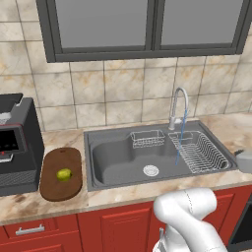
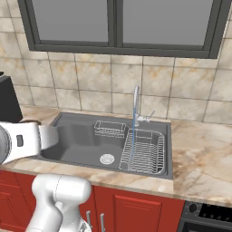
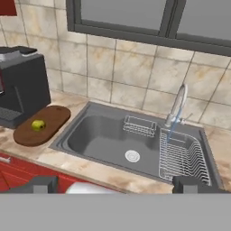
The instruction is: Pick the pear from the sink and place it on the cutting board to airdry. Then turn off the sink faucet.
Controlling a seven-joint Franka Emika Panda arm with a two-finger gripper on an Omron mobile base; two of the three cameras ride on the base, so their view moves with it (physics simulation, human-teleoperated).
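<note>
Item one, the pear (image 1: 64, 174): we find it resting on the cutting board (image 1: 54, 184), a little toward the board's near end, upright enough and touching nothing else. The hand view confirms it, a small yellow-green fruit on dark brown wood.

Item two, the cutting board: we log it lying flat on the counter (image 1: 216, 125) between the black boxy appliance (image 1: 17, 142) at the counter's left end and the left rim of the sink, just beside both.

Item three, the sink (image 1: 93, 162): we record a dark grey basin set into the counter's middle, with a round drain (image 1: 150, 170) on its floor, a small wire basket (image 1: 147, 139) hung at the back wall, and a wire drying rack (image 1: 199, 151) filling the right portion.

Item four, the sink faucet (image 1: 178, 108): we note it standing at the sink's back edge, above the rack's left end, spout arched forward. A thin blue stream (image 1: 180, 140) falls from it into the basin, so the water runs.

Item five, the gripper (image 3: 113, 185): in the hand view we see its two dark fingertips (image 3: 191, 184) at the bottom corners, well apart, with nothing between them. It looks across the front edge of the counter toward the sink.

Item six, surroundings: tiled wall, dark-framed window (image 1: 147, 24) above, red cabinet fronts (image 1: 113, 229) below the counter.
</note>
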